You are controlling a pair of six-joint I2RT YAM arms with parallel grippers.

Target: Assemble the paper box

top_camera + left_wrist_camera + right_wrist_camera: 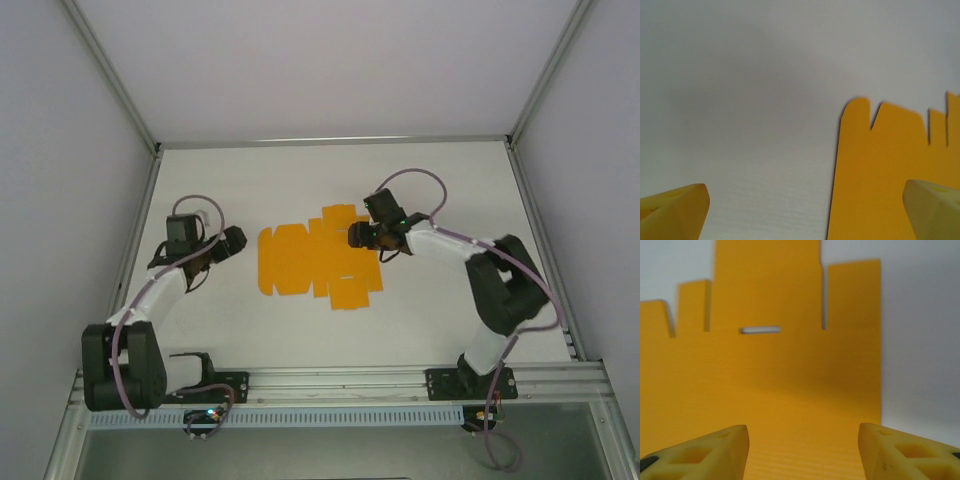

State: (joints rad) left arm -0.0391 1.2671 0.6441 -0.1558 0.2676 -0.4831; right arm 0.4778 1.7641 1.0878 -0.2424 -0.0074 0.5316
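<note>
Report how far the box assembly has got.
Done: nothing; the paper box lies as a flat, unfolded sheet on the table. In hand: the right gripper, jaws apart, sits over the sheet's right side; the left gripper hangs open at its left edge. Left: every fold and tab.

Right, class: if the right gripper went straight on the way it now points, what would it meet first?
Probably the paper box, lying flat on the table: the right gripper aims down at the sheet, short of its slot. How far above it hangs is unclear.
</note>
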